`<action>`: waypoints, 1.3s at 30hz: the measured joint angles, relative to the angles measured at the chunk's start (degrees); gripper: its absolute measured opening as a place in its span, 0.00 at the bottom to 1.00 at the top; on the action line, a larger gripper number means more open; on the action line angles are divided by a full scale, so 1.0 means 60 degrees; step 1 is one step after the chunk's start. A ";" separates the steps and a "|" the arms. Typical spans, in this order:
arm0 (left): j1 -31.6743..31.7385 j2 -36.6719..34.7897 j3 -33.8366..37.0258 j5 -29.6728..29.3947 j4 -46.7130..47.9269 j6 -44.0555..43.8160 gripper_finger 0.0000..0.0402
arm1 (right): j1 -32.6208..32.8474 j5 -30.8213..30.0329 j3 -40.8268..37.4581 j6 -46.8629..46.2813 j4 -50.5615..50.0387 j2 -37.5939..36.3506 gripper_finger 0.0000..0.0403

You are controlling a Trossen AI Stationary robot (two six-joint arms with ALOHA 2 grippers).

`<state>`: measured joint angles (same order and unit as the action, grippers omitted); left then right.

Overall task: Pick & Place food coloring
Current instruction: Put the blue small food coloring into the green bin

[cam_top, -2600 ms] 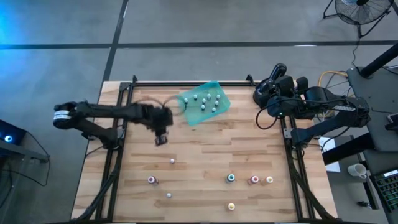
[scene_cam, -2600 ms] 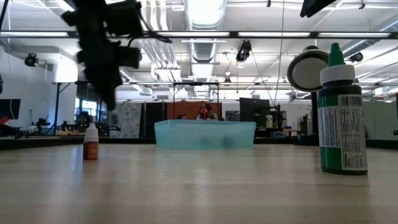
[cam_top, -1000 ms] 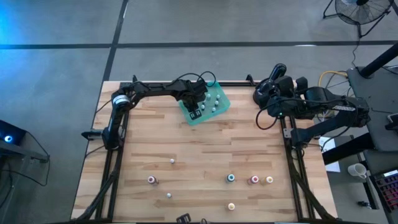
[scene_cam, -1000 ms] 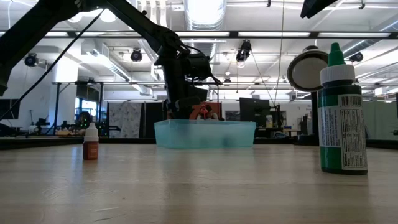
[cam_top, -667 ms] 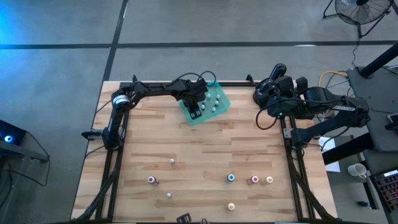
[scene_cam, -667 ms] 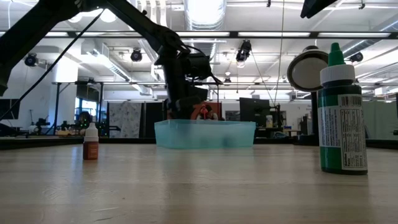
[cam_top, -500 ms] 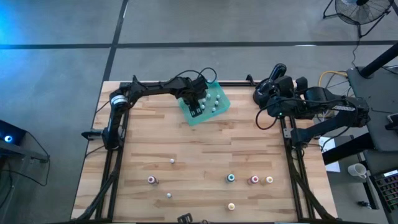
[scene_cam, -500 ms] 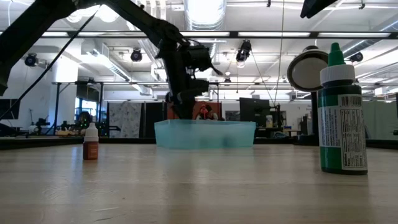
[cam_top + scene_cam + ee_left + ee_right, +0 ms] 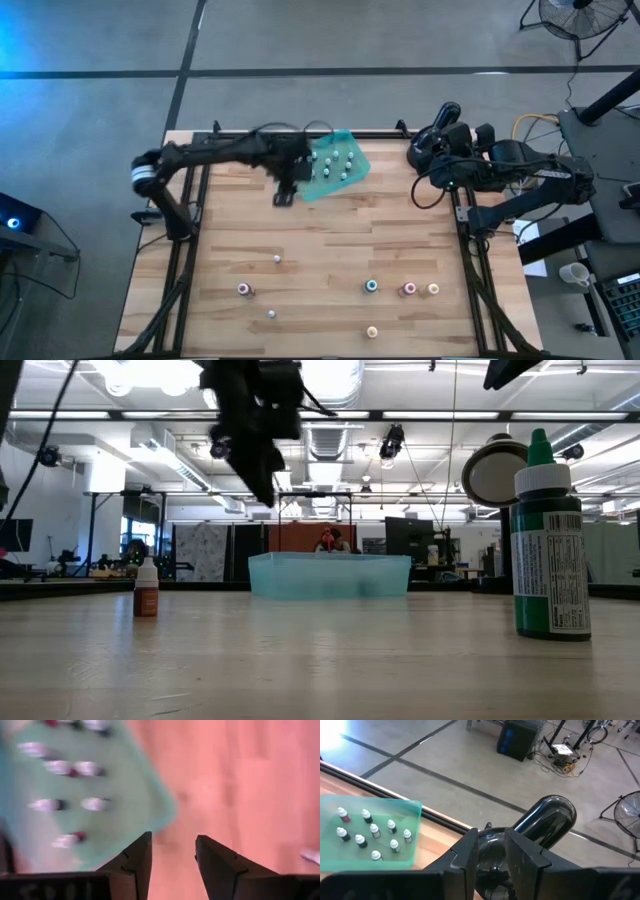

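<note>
Since a second ago the left gripper (image 9: pixel 284 193) has pulled back out of the teal tray (image 9: pixel 352 170) and now hangs over bare wood just beside the tray's near-left edge, raised well above the table (image 9: pixel 330 250) in the low view. Its fingers (image 9: pixel 137 857) stand parted with nothing between them, where before they were shut over the tray.

Nine white-capped food coloring bottles (image 9: pixel 334 163) stand upright inside the tray, which sits tilted near the table's far edge. Seven more bottles (image 9: pixel 371 286) stand scattered over the near half of the table, well apart from each other and from the tray: three towards the left, four towards the right. One green bottle (image 9: pixel 551 540) is close to the low camera.

Between tray and near bottles the wood lies bare across the table's middle. The right gripper (image 9: pixel 490 851) rests folded at the far-right corner beyond the table's edge, its jaws slightly open before the dark rounded body of its own arm.
</note>
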<state>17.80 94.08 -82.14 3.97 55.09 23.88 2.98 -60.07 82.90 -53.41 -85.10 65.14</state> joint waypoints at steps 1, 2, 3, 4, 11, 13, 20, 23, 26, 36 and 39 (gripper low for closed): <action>-0.0264 -0.0275 0.0368 0.0007 -0.0003 -0.0017 0.31 | -0.0002 -0.0002 -0.0009 0.0011 0.0004 0.0000 0.22; -0.0538 -0.0524 0.0766 0.0009 0.0015 -0.0063 0.31 | -0.0004 0.0000 -0.0023 0.0014 -0.0004 0.0000 0.22; -0.0831 -0.0744 0.1132 0.0021 -0.0008 -0.0149 0.31 | 0.0000 0.0003 -0.0034 0.0055 -0.0004 0.0000 0.22; -0.1138 -0.1011 0.1518 0.0025 -0.0053 -0.0296 0.31 | -0.0004 0.0011 -0.0034 0.0129 -0.0002 0.0000 0.22; -0.3749 -0.2147 0.3272 -0.0173 -0.1307 -0.2424 0.31 | -0.0007 0.0015 -0.0038 0.0611 0.0003 0.0000 0.22; -0.4485 -0.2155 0.3521 -0.0686 -0.1577 -0.2860 0.31 | -0.0007 0.0015 -0.0051 0.0702 0.0002 -0.0004 0.22; -0.5844 -0.1871 0.4070 -0.1588 -0.1755 -0.4844 0.31 | -0.0007 0.0021 -0.0085 0.0768 0.0005 0.0000 0.21; -0.5963 -0.1782 0.4053 -0.1611 -0.1876 -0.5199 0.31 | -0.0007 0.0020 -0.0089 0.0765 0.0007 0.0000 0.22; -0.5982 -0.1615 0.4053 -0.1607 -0.1874 -0.5224 0.31 | -0.0007 0.0033 -0.0089 0.0765 0.0004 0.0000 0.22; -0.5982 -0.1012 0.4056 -0.1319 -0.2265 -0.4998 0.31 | -0.0007 0.0098 -0.0089 0.0765 0.0003 0.0000 0.20; -0.5982 -0.0997 0.4178 -0.1313 -0.2290 -0.4994 0.31 | -0.0007 0.0098 -0.0089 0.0766 -0.0004 0.0000 0.20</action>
<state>-18.09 88.09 -57.07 -3.91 41.34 -6.09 2.94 -59.48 82.37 -48.81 -85.13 65.14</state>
